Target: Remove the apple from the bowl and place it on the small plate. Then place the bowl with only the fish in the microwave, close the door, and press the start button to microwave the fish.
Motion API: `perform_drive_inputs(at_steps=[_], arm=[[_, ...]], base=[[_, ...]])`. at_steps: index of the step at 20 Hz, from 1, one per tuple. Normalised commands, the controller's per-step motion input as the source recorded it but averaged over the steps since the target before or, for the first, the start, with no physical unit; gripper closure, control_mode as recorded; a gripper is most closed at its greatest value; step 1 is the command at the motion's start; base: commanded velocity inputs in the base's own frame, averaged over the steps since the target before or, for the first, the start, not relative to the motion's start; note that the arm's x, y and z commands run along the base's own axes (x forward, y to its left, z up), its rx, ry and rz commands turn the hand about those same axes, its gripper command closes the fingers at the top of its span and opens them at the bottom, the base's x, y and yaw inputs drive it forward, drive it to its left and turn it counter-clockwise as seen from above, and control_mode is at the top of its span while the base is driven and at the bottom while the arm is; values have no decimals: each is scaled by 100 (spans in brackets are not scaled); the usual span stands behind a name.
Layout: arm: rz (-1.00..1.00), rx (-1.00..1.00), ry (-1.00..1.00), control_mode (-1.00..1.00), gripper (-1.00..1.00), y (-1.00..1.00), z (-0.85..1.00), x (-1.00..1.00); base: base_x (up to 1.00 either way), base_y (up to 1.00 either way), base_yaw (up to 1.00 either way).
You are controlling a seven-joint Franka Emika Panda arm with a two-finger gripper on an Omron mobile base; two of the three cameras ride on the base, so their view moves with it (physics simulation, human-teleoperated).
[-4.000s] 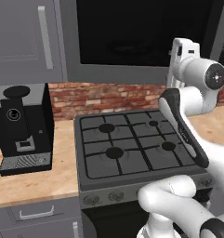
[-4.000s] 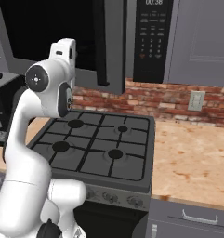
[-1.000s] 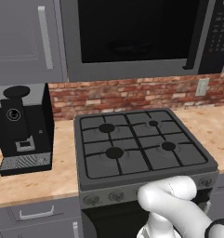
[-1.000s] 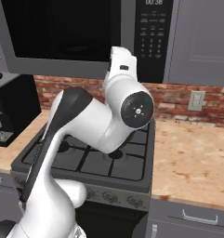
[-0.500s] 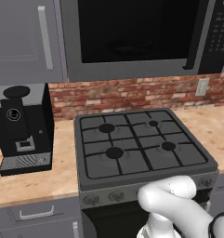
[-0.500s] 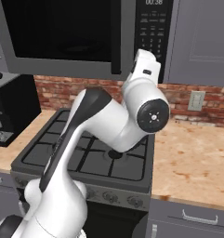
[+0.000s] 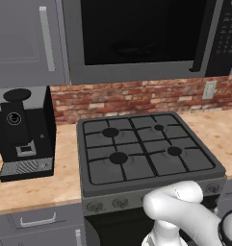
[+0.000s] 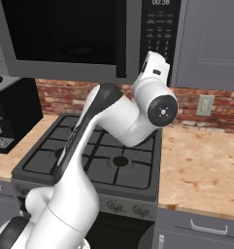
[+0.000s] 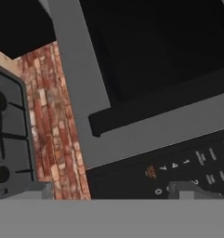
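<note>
The grey microwave (image 7: 74, 43) hangs over the stove. Its door (image 7: 136, 72) lies flat against the body, and the vertical black handle (image 7: 200, 48) stands beside the keypad strip (image 7: 228, 38). The window is dark, so the bowl and the fish are hidden. The apple and the small plate are out of view. In the right base view my arm reaches up and the hand (image 8: 155, 65) sits right in front of the keypad (image 8: 157, 24). In the hand view my gripper (image 9: 112, 190) is open, with the fingertips (image 9: 39, 188) wide apart just short of the keypad digits (image 9: 178, 167) and the handle (image 9: 155, 107).
A black gas stove (image 7: 146, 149) lies below the microwave. A black coffee machine (image 7: 23, 129) stands on the counter at its left. Wooden counter (image 8: 201, 165) runs to the right under a wall outlet (image 8: 205, 104). Grey cabinets (image 8: 210, 44) flank the microwave.
My arm has swung from the stove's left side across to the right. The hand has moved right to the keypad strip. The gripper has stayed open.
</note>
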Motion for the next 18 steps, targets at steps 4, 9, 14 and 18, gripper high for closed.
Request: perform_drive_inputs(at_steps=[4, 9, 14, 18], arm=[[0, 3, 0, -100, -100, -26, 0, 36], [0, 1, 2, -100, -100, -18, 0, 39], [0, 0, 6, -100, -100, -4, 0, 46], [0, 0, 8, -100, -100, -11, 0, 46]], base=[[0, 0, 0], [0, 0, 0], [0, 0, 0], [0, 0, 0]])
